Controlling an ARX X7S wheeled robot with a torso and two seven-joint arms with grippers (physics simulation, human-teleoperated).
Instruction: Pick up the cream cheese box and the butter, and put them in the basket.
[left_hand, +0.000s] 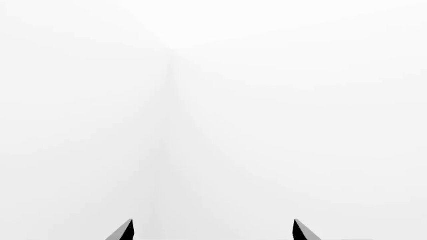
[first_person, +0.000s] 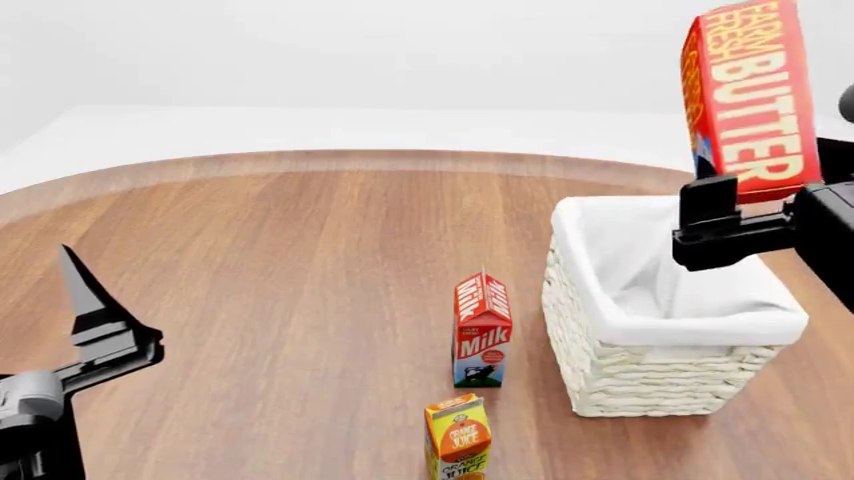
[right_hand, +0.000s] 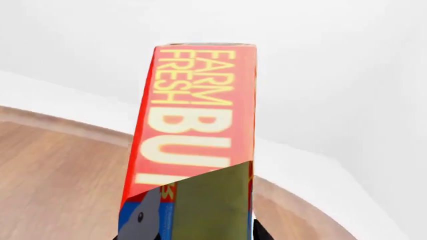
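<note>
My right gripper (first_person: 747, 215) is shut on the butter (first_person: 750, 90), a red-and-orange box with yellow lettering, and holds it upright above the far right part of the cream-white woven basket (first_person: 641, 370). In the right wrist view the butter (right_hand: 193, 125) fills the middle, clamped between the jaws at its lower end. My left gripper (first_person: 94, 330) is at the lower left over the wooden table, open and empty; its fingertips (left_hand: 127, 231) stand wide apart against blank white. The cream cheese box is out of view.
A red milk carton (first_person: 482, 328) stands just left of the basket. An orange juice carton (first_person: 458, 438) stands in front of it near the bottom edge. The round wooden table (first_person: 294, 280) ends in a curved far edge.
</note>
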